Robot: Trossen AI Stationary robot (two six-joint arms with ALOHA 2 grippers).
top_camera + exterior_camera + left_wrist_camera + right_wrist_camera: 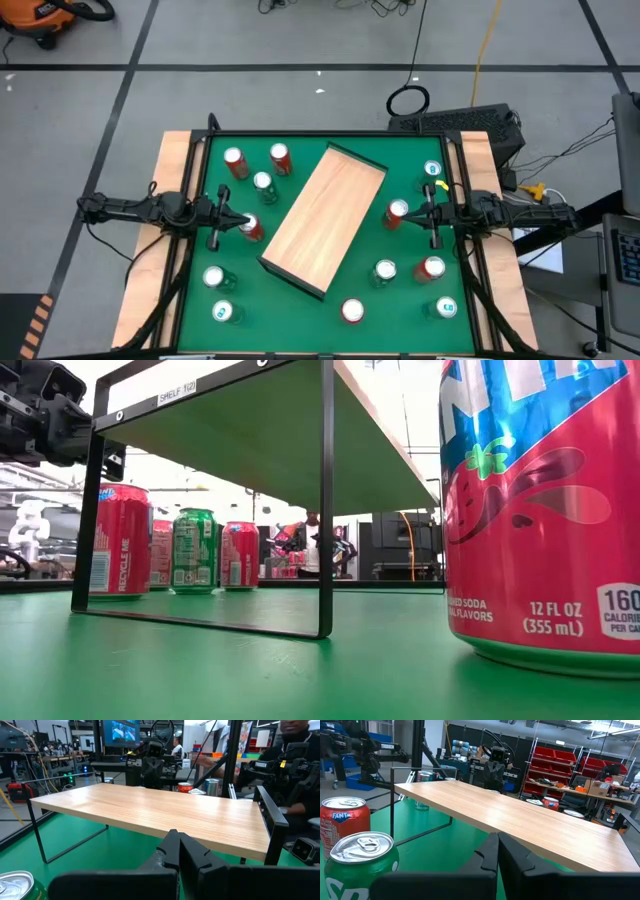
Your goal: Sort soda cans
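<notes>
Looking down, table (pixel 200 300): a green mat lay between pale wooden side strips, with my two arms reaching in from opposite edges.
Shelf (pixel 325 218): a light wooden board on a thin black frame stood diagonally in the middle of the mat; the low view showed the open space under it.
My left gripper (pixel 235 222): it sat at the mat's left side, fingers pressed together with nothing between them, tips just beside a red can (pixel 251 228) and pointed toward the shelf.
My right gripper (pixel 412 214): it mirrored the left at the right side, fingers also fully together and empty, tips just beside another red can (pixel 396 212).
Soda cans, left group: two red ones (pixel 235 162) and (pixel 280 158) stood near the far edge with a green can (pixel 264 185) just nearer; two more green cans (pixel 214 279) and (pixel 224 313) stood near the front left corner.
Soda cans, right group: a teal can (pixel 432 172) stood far right; a green one (pixel 385 271) and a red one (pixel 430 268) stood side by side nearer the front; a red can (pixel 352 311) and a teal can (pixel 445 308) stood at the front edge.
Nearest can in the low view (pixel 545 510): red and blue strawberry soda, upright, filling the right side of that view.
</notes>
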